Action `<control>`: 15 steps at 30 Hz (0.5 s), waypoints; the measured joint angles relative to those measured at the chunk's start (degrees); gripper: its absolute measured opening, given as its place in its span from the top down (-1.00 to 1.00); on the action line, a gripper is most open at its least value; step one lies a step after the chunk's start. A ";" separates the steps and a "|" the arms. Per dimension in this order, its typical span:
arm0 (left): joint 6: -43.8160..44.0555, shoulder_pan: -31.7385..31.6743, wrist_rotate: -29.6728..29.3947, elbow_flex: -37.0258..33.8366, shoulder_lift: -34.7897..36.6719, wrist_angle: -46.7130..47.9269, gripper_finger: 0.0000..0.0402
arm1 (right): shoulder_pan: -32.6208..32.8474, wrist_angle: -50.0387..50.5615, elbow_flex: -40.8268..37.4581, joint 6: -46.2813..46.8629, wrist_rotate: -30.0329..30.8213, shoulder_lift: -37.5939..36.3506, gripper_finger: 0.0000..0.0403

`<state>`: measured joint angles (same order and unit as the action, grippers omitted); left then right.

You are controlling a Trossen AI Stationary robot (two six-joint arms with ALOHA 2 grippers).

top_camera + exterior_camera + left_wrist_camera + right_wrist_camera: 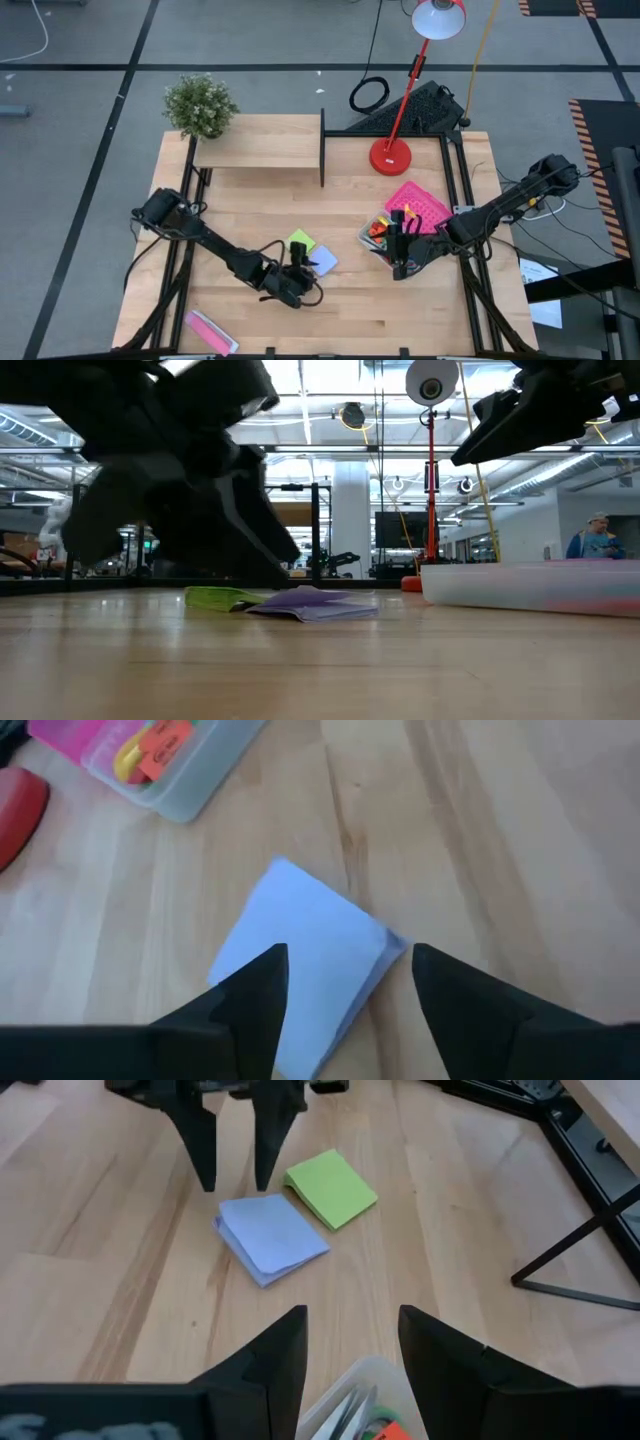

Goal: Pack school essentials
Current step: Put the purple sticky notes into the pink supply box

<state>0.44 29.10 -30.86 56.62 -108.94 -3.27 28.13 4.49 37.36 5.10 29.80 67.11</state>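
Two sticky-note pads lie side by side near the middle of the table (pixel 250 320): one green pad (pixel 301 242) and one blue pad (pixel 322 261), their near corners touching or almost so. The left gripper (pixel 301 266) sits low over the wood just beside the blue pad, its two fingers (pixel 255 995) spread apart with nothing between them; in the left wrist view the blue pad (pixel 305 965) lies flat ahead of the tips, partly under the gap. From the right wrist view both pads show, blue (pixel 272 1236) and green (pixel 331 1187), with the left gripper's two fingertips (pixel 232 1175) pointing down at the blue pad's edge. The right gripper (pixel 401 264) hangs over the near end of one clear bin (pixel 366 236), fingers (pixel 270 1355) parted and empty. The bin holds several small items, among them yellow and orange pieces (pixel 150 745) and scissor blades; their exact number cannot be told. One pink lid (pixel 420 204) leans at the bin's far side. One pink packet (pixel 210 331) lies at the table's front edge, well apart from the pads. One red lamp (pixel 391 155) and one potted plant (pixel 199 105) stand at the back.
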 joint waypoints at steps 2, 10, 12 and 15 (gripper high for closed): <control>-1.65 -0.27 0.33 0.01 -0.74 0.08 -0.03 | -0.01 0.02 0.00 -0.19 0.02 0.00 0.24; -5.84 -1.44 2.28 -0.02 -0.65 -0.70 0.28 | -0.01 0.04 0.00 -0.21 0.07 0.00 0.24; -6.00 -1.88 2.77 0.03 -1.47 -2.04 0.31 | -0.01 0.04 0.00 -0.19 0.08 0.00 0.24; -7.65 -1.98 3.30 -0.12 -2.26 -2.23 0.32 | -0.01 0.04 0.00 -0.17 0.09 0.00 0.24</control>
<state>-7.21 27.12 -27.56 56.49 -111.21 -5.51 28.12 4.54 37.36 4.93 29.89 67.11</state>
